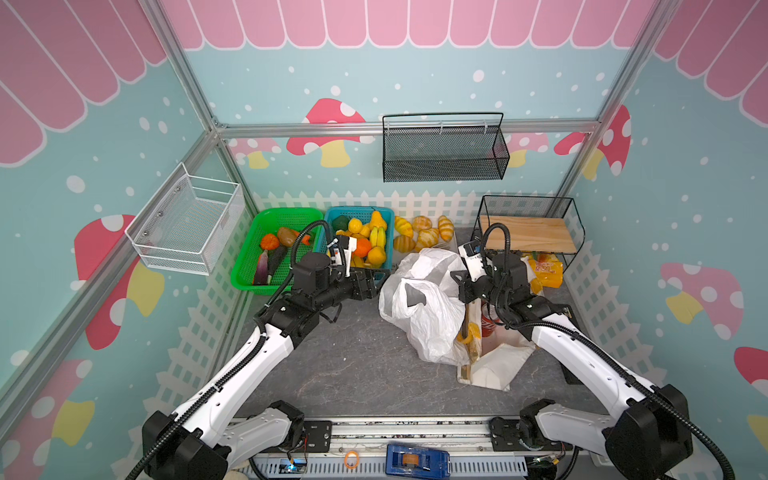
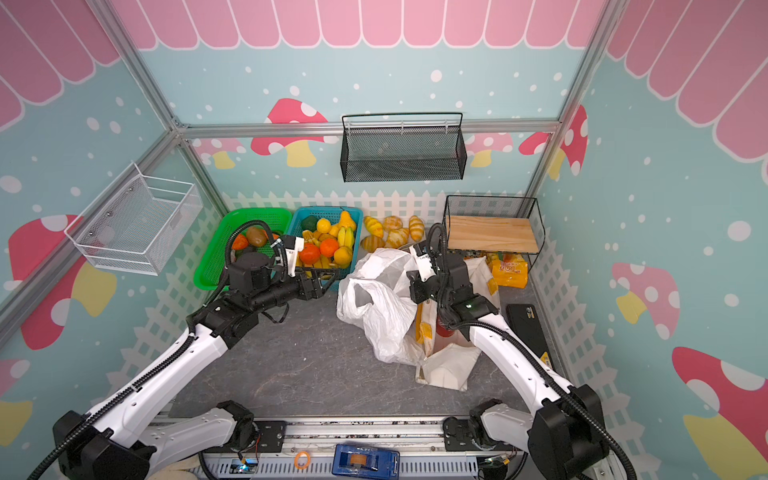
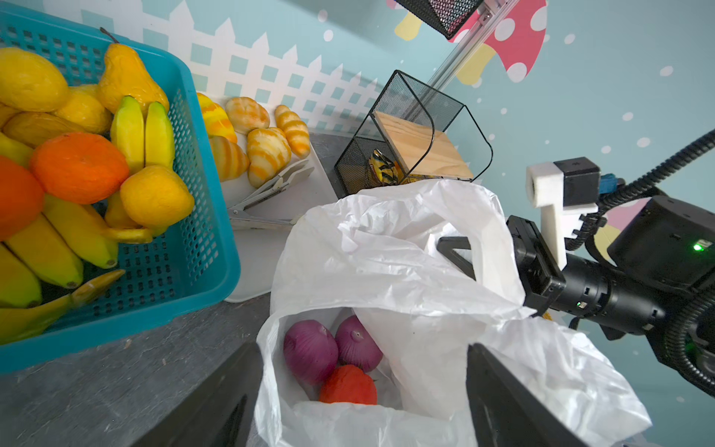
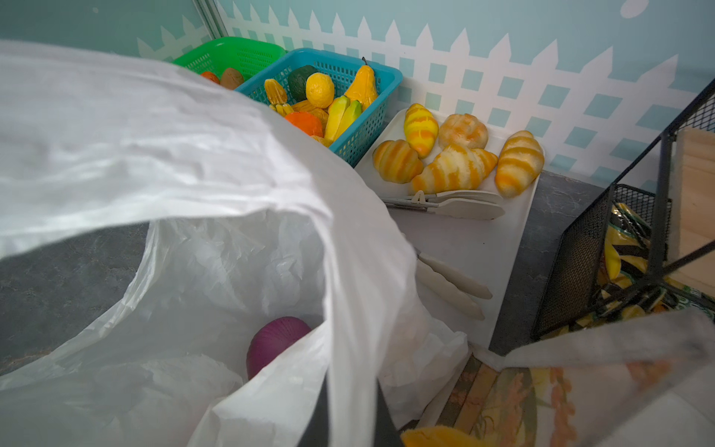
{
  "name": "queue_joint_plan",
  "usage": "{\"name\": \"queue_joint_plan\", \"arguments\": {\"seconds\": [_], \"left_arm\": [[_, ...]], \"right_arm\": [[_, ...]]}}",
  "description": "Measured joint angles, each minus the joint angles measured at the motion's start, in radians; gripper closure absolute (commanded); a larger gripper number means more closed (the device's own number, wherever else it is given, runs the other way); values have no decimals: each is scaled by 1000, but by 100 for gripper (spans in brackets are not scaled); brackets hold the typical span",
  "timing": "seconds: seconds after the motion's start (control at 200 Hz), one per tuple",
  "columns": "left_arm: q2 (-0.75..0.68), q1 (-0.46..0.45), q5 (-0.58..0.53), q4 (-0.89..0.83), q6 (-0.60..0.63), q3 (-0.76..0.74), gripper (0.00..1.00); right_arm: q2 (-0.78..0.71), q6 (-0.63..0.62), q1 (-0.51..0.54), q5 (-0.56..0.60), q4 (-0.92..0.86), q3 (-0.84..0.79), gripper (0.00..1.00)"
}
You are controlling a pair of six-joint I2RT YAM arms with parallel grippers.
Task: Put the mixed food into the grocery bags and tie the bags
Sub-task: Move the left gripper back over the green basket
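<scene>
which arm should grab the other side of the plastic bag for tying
Probably the left. The left gripper is open, jaws empty, just to the left of the plastic bag, while the right gripper is shut on its opposite side, holding it up.

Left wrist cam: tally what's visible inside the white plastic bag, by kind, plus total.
Inside the white plastic bag:
purple onions: 2
red tomato: 1
Total: 3
</scene>
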Motion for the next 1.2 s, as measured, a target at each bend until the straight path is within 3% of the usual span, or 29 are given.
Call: {"name": "queue_joint_plan", "arguments": {"seconds": [0.225, 0.43, 0.72, 0.981, 1.201], "left_arm": [[-66, 163, -82, -118, -2, 24, 16], [-20, 314, -182, -193, -32, 34, 16], [223, 347, -385, -235, -63, 150, 18], [548, 362, -684, -281, 60, 449, 18], [784, 428, -714, -329, 117, 650, 20]], "right_arm": [[6, 1, 0, -56, 9, 7, 100], [6, 13, 0, -132, 29, 16, 100], [4, 17, 0, -172, 60, 15, 100], [-30, 20, 0, -184, 69, -10, 100], [-34, 20, 0, -184, 76, -10, 100]]}}
